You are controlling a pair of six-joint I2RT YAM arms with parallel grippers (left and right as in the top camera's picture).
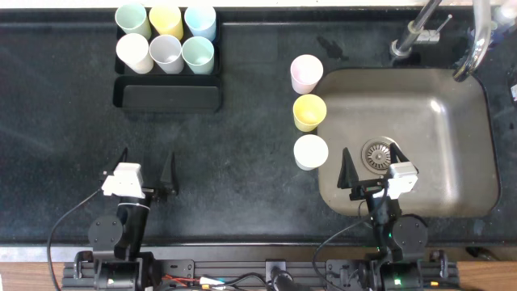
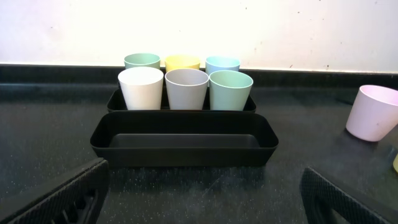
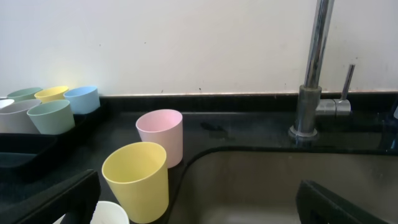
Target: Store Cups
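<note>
Top view: a pink cup point(image 1: 306, 73), yellow cup point(image 1: 309, 112) and white cup point(image 1: 310, 152) stand in a row on the table point(image 1: 242, 162), along the sink's point(image 1: 452, 202) left rim; well apart, six cups point(image 1: 166, 36) fill the far tray point(image 1: 220, 48).
Left wrist view: the left gripper point(image 2: 205, 199) is spread wide and holds nothing; it faces the near tray point(image 2: 184, 152).
Right wrist view: the right gripper point(image 3: 199, 208) is spread wide and holds nothing; it is near the three loose cups.

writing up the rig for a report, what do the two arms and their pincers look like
The left arm and right arm are black, with rounded joint housings at the base. Each carries a white boxy camera block near the wrist. The left pincer and right pincer have two black tapering fingers with a fine woven texture. A thin black cable loops from each base.
</note>
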